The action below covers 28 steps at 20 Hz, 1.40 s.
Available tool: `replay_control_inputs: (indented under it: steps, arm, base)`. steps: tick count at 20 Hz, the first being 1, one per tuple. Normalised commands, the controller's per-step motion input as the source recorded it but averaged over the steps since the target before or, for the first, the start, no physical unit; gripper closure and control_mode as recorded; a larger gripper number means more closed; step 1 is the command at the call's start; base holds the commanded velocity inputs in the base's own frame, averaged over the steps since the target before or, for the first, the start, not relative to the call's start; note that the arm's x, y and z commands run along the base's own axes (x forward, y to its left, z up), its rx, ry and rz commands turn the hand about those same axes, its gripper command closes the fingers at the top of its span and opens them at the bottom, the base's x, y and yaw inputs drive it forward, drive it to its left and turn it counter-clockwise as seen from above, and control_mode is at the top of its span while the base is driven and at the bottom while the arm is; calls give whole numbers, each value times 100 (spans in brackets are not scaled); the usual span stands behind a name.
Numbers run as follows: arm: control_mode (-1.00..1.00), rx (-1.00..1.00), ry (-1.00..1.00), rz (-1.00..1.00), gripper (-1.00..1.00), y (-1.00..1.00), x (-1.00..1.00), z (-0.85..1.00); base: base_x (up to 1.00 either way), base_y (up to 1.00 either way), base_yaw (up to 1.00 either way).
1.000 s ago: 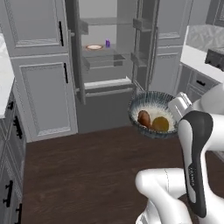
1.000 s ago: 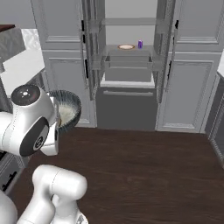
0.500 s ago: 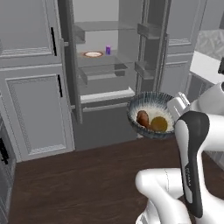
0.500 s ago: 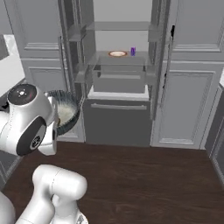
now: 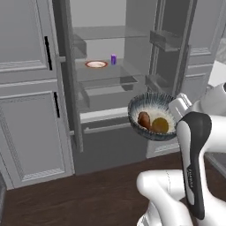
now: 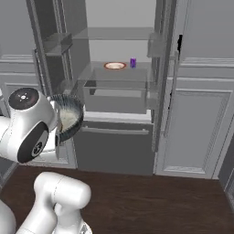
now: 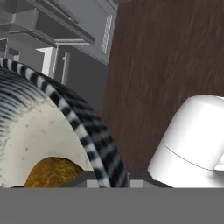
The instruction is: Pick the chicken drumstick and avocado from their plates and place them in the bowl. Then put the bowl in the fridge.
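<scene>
— Where's the load?

— Centre right of the left base view: bowl [image 5: 152, 115] carried in mid-air, chicken drumstick [image 5: 144, 119] and avocado [image 5: 160, 125] already inside, side by side. Seen again at left centre of the right base view, tipped a little toward the arm.

— And the gripper [image 7: 112, 178]?

— Clamped on the bowl's rim, jaws drawn in tight on the striped wall, at the bottom of the hand view.

— Target?

— Fridge [image 5: 66, 84], doors open, filling the upper middle of both base views. Glass shelf [image 6: 119, 73] in the upper centre holding an orange-rimmed plate [image 6: 114, 66] and a small purple cup [image 6: 133, 62]; clear drawer [image 6: 118, 95] just below.

— Best way in?

— Probably level the bowl first, so nothing rolls out. Then carry it slowly and squarely through the opening, clear of the door bins at either side. Set down on bare glass, well apart from plate and cup. Release only once the base sits flat.
</scene>
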Motion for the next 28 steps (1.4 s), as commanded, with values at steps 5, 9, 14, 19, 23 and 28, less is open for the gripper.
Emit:
replay_control_inputs:
  steps: [5,9,14,19,23,28]
  arm:
    - [100,0,0,0,100,0,0,0]
    - [100,0,0,0,100,0,0,0]
    - [100,0,0,0,100,0,0,0]
    - [100,0,0,0,100,0,0,0]
    - [100,0,0,0,100,0,0,0]
    - [100,0,0,0,100,0,0,0]
  base:
    - [100,-34,0]
    - [100,-20,-2]
    - [100,7,-5]
    - [85,-4,-1]
    - [49,0,0]
    - [85,-4,0]
